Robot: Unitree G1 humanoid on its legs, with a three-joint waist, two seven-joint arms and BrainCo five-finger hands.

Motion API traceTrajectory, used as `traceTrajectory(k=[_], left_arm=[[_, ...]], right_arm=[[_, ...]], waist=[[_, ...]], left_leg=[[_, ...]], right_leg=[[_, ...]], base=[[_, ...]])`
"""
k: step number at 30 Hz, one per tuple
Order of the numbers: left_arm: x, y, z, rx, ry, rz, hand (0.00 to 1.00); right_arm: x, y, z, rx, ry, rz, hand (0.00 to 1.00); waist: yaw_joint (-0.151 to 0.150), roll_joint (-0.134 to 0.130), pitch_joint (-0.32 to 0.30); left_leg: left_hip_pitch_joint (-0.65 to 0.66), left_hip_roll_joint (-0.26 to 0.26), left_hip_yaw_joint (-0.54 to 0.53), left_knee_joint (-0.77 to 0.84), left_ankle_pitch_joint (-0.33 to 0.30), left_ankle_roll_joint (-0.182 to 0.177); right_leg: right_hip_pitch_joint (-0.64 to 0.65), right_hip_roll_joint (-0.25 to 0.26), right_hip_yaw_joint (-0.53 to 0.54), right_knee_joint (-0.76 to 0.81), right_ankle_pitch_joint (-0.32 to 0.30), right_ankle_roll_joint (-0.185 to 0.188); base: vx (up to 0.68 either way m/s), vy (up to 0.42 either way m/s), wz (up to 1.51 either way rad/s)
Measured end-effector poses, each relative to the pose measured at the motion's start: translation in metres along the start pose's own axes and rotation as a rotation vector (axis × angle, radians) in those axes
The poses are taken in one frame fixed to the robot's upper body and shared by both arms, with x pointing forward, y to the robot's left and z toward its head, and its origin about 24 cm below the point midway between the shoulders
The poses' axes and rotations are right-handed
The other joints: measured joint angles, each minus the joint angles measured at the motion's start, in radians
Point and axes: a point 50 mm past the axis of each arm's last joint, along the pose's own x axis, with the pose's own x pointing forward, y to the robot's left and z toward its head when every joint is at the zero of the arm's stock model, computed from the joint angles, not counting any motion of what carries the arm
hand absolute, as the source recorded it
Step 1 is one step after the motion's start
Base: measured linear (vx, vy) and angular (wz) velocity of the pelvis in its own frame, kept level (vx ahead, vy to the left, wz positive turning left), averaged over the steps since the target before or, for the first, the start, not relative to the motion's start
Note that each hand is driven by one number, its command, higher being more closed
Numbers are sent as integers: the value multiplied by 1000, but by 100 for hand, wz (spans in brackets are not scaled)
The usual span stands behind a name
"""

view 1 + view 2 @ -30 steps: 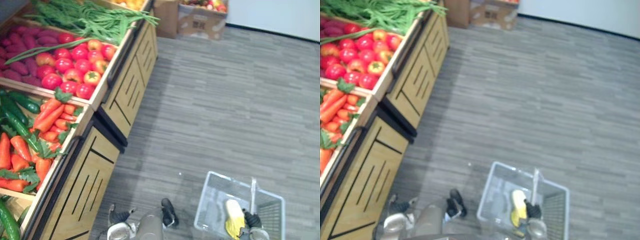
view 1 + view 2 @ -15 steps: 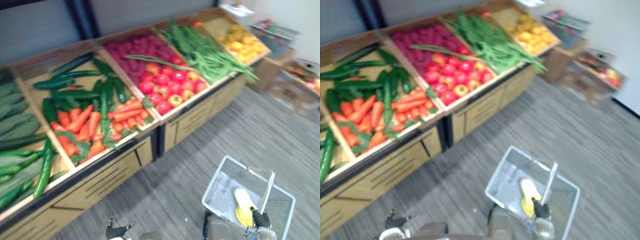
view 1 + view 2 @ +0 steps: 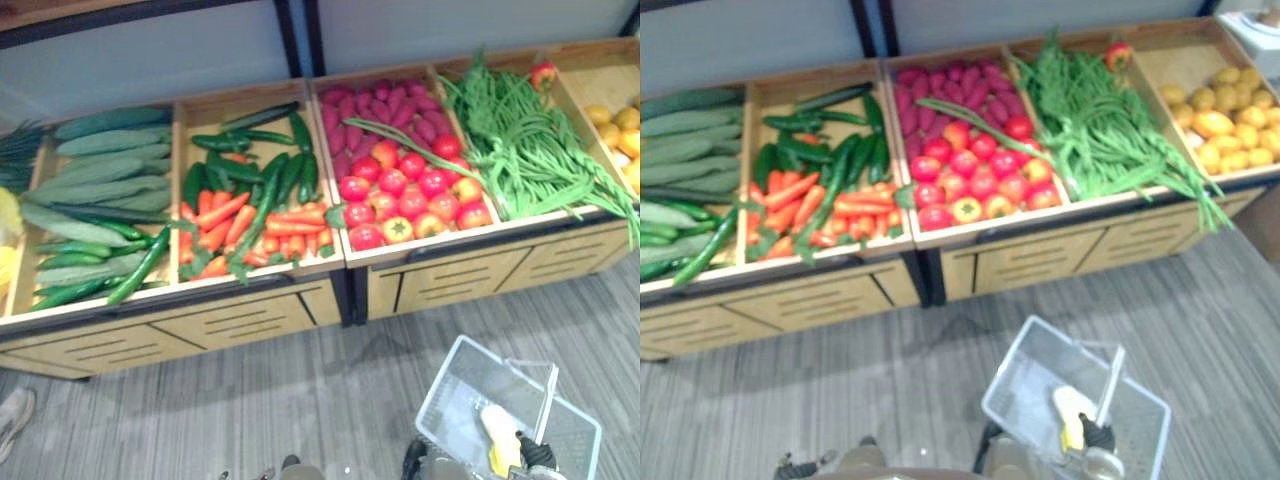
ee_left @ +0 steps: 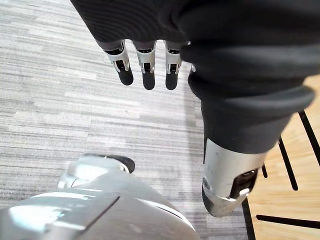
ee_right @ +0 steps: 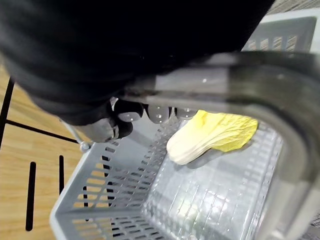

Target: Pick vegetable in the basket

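Cabbage (image 5: 210, 137): one, pale yellow, lying on the bottom of one grey basket (image 5: 100, 200), just beneath right hand (image 5: 120, 122), whose fingers curl round the handle (image 5: 235, 75). Left hand (image 4: 148, 70): fingers straight, relaxed, above floor (image 4: 50, 100).

A grocery shop's produce section: a long pale wooden display stand (image 3: 240, 315) with slanted open bins holds heaps of dark green cucumbers (image 3: 95, 165), orange carrots (image 3: 215, 225), red tomatoes (image 3: 405, 190), purple sweet potatoes (image 3: 385, 105), long green beans (image 3: 525, 150) and yellow fruit (image 3: 1225, 125). A grey plastic shopping basket (image 3: 1025, 375) hangs over the grey striped floor (image 3: 300, 400).
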Motion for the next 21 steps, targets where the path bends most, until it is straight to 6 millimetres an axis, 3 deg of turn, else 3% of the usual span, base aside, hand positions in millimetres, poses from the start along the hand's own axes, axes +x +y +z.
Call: traceTrajectory(k=[2,4,7,12,13,21], left_arm=[[0,-2,2,16,-13,-7,0],[-1,-5,3,33,-21,-20,0],[1,-2,5,65,-33,-19,0],[1,-2,6,118,-50,-35,0],[4,-6,16,206,-92,-57,0],[4,-5,14,210,-82,-66,0]], right_arm=[[1,-2,1,-3,-3,-6,100],[1,-3,1,1,-2,-14,100],[-1,0,-2,2,6,-6,100],[-2,8,0,-18,-7,24,100],[-3,22,4,-53,-34,108,100],[-4,22,4,-53,-33,113,100]], waist=[[-2,8,-5],[-3,32,-15],[-3,20,-9],[-2,14,-9],[-5,4,2],[-7,4,3]], left_leg=[[15,-18,90,-86,31,5],[16,-29,89,-168,42,4],[10,-49,71,-202,43,6],[24,-80,75,-225,54,21],[67,-79,106,-232,28,6],[102,-79,137,-228,17,1]], right_leg=[[4,-6,-32,-29,12,17],[6,9,-68,-77,47,26],[37,9,-96,-135,87,44],[51,6,-36,-177,104,63],[102,30,7,-249,130,65],[108,33,48,-245,130,64]], base=[[-62,70,68],[-75,110,56],[-91,150,37],[-61,74,7],[-10,10,-4],[10,0,-14]])
